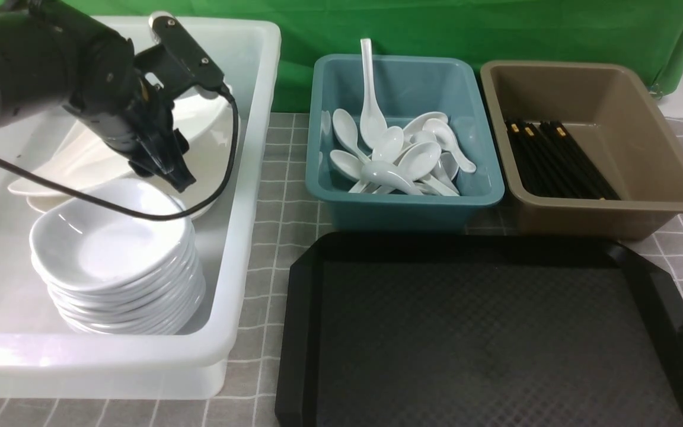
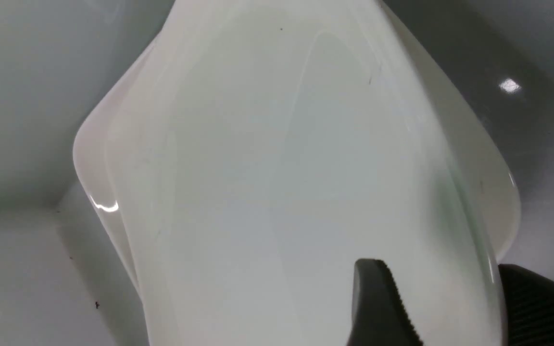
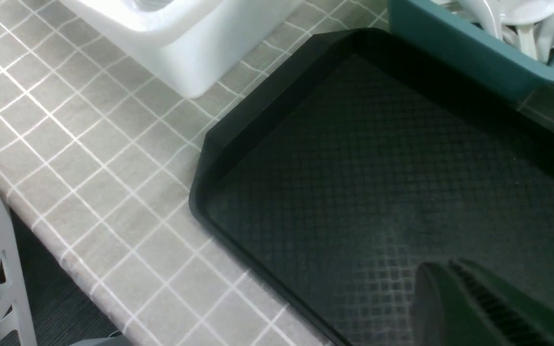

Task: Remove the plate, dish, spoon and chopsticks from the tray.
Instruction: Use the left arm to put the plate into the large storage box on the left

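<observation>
The black tray (image 1: pixel 484 332) has nothing on it; it also shows in the right wrist view (image 3: pixel 354 158). My left gripper (image 1: pixel 178 178) is down inside the white bin (image 1: pixel 241 249). In the left wrist view the left gripper (image 2: pixel 435 264) is open. Its jaws straddle the rim of the large white plate (image 2: pixel 282 168), which touches one finger and stands apart from the other. The plate (image 1: pixel 208 127) lies tilted on other plates. A stack of small dishes (image 1: pixel 116 255) stands beside it. My right gripper (image 3: pixel 443 269) is shut and empty over the tray's near right part.
The teal tub (image 1: pixel 407 201) holds several white spoons (image 1: pixel 395 160). The brown tub (image 1: pixel 608 207) holds several black chopsticks (image 1: pixel 561 160). A green cloth hangs behind. The grey checked tablecloth (image 3: pixel 89 158) ends at the table's edge near the tray.
</observation>
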Robot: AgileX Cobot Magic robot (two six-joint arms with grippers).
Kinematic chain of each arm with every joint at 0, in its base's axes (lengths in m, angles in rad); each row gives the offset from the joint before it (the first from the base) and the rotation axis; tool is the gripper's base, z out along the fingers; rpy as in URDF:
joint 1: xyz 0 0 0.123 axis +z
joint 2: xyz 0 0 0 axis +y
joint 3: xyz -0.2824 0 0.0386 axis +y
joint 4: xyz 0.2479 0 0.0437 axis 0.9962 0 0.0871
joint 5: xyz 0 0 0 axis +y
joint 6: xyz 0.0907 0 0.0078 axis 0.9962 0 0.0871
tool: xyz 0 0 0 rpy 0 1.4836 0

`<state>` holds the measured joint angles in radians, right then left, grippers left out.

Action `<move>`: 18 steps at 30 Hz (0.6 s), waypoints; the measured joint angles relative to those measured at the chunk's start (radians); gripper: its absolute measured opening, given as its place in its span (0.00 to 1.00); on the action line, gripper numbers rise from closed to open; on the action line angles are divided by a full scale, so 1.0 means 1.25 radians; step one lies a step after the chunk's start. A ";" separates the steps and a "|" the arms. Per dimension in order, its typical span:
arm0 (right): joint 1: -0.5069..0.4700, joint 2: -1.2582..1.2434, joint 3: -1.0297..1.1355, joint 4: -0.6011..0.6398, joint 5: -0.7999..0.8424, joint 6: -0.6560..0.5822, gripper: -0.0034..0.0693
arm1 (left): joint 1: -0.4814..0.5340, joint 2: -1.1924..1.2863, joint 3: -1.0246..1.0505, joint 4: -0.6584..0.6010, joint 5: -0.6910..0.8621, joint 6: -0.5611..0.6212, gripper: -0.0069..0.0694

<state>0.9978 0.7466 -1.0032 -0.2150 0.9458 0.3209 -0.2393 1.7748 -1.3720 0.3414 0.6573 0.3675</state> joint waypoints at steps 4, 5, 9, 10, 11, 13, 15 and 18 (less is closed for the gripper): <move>0.000 0.000 0.000 0.003 0.000 0.000 0.10 | 0.000 0.000 0.000 -0.034 0.000 0.000 0.49; 0.000 0.000 0.000 0.003 0.000 0.000 0.10 | 0.000 0.000 0.000 -0.039 0.000 0.000 0.49; 0.000 0.000 0.000 0.003 0.000 0.000 0.10 | 0.000 0.002 0.000 -0.052 -0.003 0.000 0.44; 0.000 0.000 0.000 0.003 0.000 0.000 0.10 | 0.000 0.004 0.000 -0.053 -0.006 0.000 0.42; 0.000 0.000 0.000 0.003 0.000 0.000 0.10 | 0.000 0.004 0.000 -0.053 -0.006 0.000 0.41; 0.000 0.000 0.000 0.003 0.000 0.000 0.10 | 0.000 0.013 0.000 -0.053 -0.010 0.000 0.34; 0.000 0.000 0.000 0.004 0.000 0.000 0.10 | 0.000 0.021 0.000 -0.054 -0.013 0.000 0.29; 0.000 0.000 0.000 0.014 0.003 -0.004 0.10 | 0.000 0.033 0.000 -0.056 -0.017 0.000 0.25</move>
<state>0.9978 0.7466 -1.0032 -0.1975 0.9500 0.3162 -0.2393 1.8163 -1.3720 0.2713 0.6359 0.3675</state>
